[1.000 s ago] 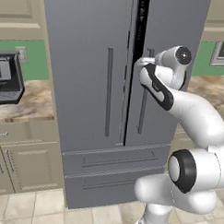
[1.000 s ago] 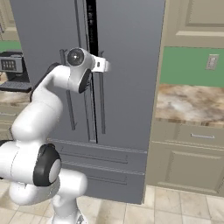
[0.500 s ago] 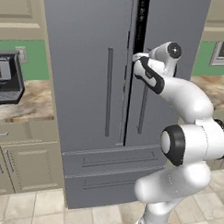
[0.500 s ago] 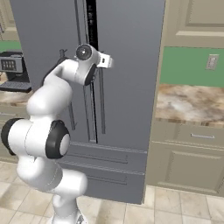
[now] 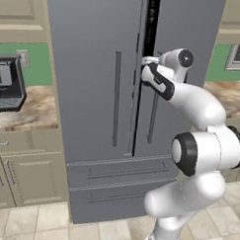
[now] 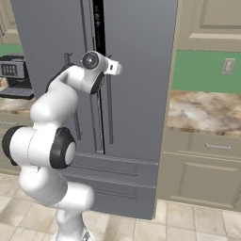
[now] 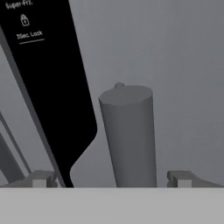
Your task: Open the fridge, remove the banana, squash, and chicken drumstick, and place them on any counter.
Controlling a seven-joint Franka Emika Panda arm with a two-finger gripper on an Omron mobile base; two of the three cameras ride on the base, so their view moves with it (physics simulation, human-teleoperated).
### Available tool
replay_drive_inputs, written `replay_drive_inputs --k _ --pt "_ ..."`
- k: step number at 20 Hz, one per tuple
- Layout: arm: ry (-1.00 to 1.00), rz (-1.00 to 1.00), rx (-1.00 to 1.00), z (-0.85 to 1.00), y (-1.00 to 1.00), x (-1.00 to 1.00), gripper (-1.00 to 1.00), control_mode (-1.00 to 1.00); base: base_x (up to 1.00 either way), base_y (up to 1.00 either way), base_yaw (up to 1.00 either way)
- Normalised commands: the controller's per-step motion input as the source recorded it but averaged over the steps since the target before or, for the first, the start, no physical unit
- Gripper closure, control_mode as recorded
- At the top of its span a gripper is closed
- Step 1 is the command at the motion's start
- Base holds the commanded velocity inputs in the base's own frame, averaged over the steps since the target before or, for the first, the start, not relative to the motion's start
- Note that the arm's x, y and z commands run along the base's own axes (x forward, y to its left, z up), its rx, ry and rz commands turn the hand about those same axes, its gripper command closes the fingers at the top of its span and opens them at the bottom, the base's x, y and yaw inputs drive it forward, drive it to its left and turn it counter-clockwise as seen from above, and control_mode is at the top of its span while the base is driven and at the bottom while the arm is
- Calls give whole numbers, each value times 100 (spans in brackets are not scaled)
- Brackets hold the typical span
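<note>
The fridge (image 5: 108,92) stands shut between two stretches of counter (image 6: 207,110), both doors flush, black centre strip (image 7: 48,87) running down between them. We can't see the banana, squash or drumstick; we judge they're inside behind the doors. The right door handle (image 7: 129,135) rises straight up between the fingertips in the hand view, its top end just ahead of them. The end effector (image 7: 109,179) is spread wide, one tip either side of the handle, nothing clamped. In the left base view the end effector (image 5: 146,60) sits at the top of that handle, right beside the centre strip.

Step in hand, we judge: grasp the handle. To do it well we'd push in a touch further so the handle sits deep between the fingers, close squarely on it, then pull outward along the door's swing arc, not straight back, or the grip may slip off.
</note>
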Motion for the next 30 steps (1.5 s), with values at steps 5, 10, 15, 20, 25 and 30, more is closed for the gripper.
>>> replay_drive_inputs --k 5,10,15,20,25,30 --pt "0 0 0 -3 0 15 100 -100 0 0 0" --pt "0 -1 0 0 -5 -22 100 -100 0 0 0" --pt "-9 -10 0 0 -49 -100 100 -100 0 0 0" --pt "-6 -11 0 0 -70 -100 100 -100 0 0 0" --pt "-4 -11 0 0 -76 -100 100 -100 0 0 0" --pt "-2 -7 0 0 -61 -100 100 -100 0 0 0"
